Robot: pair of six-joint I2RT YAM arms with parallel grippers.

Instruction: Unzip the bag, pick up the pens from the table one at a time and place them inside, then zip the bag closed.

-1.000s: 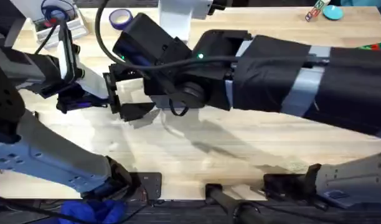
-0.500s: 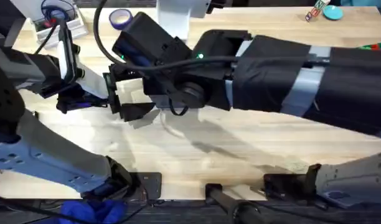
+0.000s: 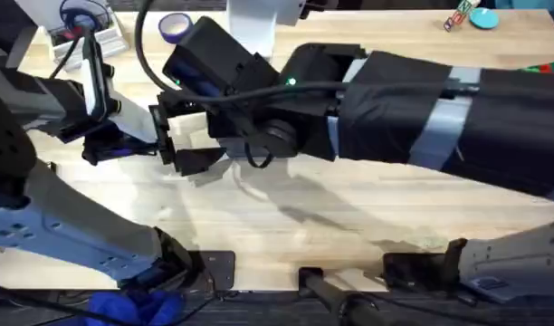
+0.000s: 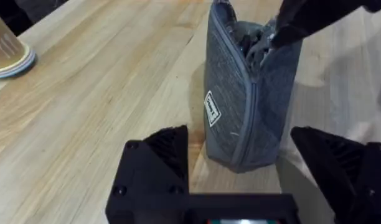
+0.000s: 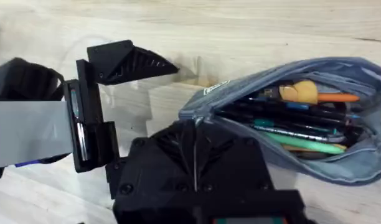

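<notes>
Just ahead of left tool [image 4: 240,180], bag [image 4: 243,112].

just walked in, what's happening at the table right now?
Both arms are working on a grey fabric bag standing on the wooden table. The right gripper is shut at one end of the zipper line. The bag is mostly unzipped and full of pens. The left gripper is open, its fingers either side of the bag's near end without touching. Zipping shut comes next.
</notes>
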